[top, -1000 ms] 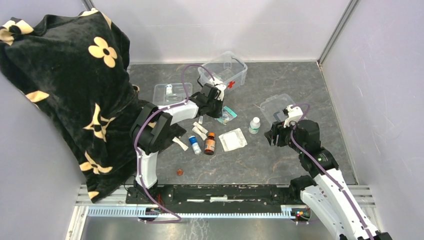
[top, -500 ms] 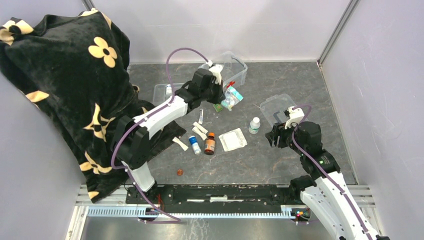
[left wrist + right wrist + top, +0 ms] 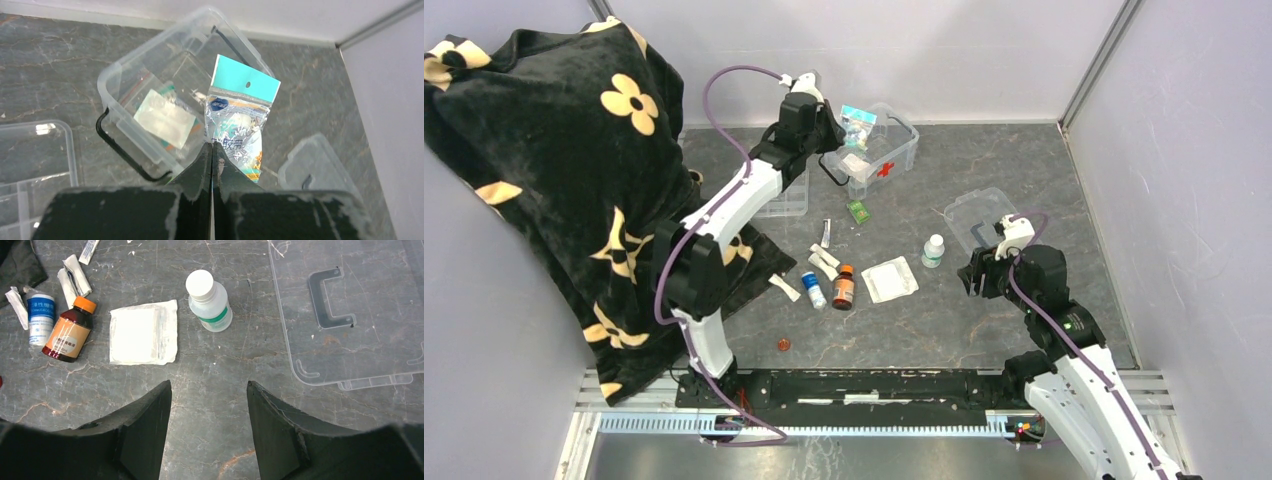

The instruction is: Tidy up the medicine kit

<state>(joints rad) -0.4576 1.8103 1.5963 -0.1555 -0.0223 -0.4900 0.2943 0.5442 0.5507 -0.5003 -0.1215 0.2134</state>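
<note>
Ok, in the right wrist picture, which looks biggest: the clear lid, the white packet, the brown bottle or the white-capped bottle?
1. clear lid
2. white packet
3. brown bottle and white-capped bottle: they look about alike, so no ranking between them.

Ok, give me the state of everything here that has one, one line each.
medicine kit: open, lid off, flat white packet inside
flat clear lid: off the kit, lying flat
left end effector: shut on the teal-topped packet
teal-topped packet: held above the kit, not yet in
right end effector: open, empty
white-capped bottle: capped
brown bottle: capped
</note>
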